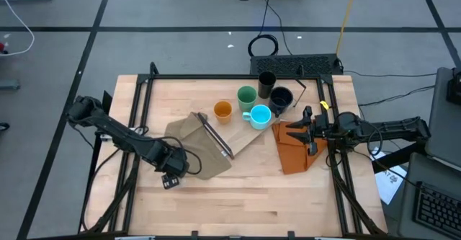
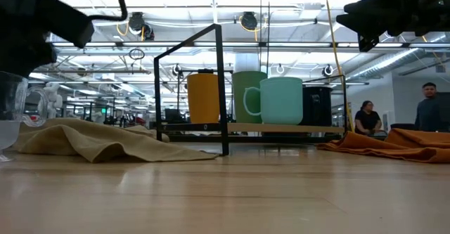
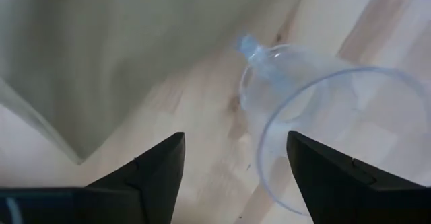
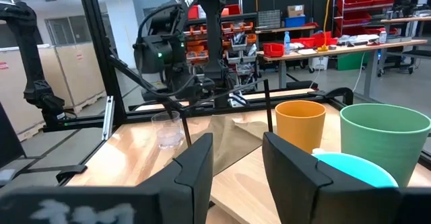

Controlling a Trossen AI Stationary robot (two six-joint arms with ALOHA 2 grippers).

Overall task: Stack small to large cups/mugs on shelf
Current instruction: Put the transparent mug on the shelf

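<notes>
A tiny clear cup (image 3: pixel 316 109) stands upright on the table near its left side (image 2: pixel 13 114). My left gripper (image 3: pixel 236 170) hangs open just above it, pointing down, with one finger over the cup's rim and the other beside the cup. The olive-tan cloth (image 1: pixel 198 146) lies beside the shelf (image 1: pixel 241 138), whose black frame (image 2: pixel 219 86) stands upright. An orange cup (image 1: pixel 222 110), green cup (image 1: pixel 247 96), cyan mug (image 1: pixel 259 115), black tumbler (image 1: pixel 266 81) and dark mug (image 1: pixel 281 98) stand clustered on the shelf. My right gripper (image 1: pixel 302 129) waits open at the right.
An orange folded cloth (image 1: pixel 294 150) lies under my right gripper at the table's right. A black metal rail (image 1: pixel 238 76) frames the table. Bare wood lies along the near edge (image 1: pixel 252 204). People stand in the room behind (image 2: pixel 365 118).
</notes>
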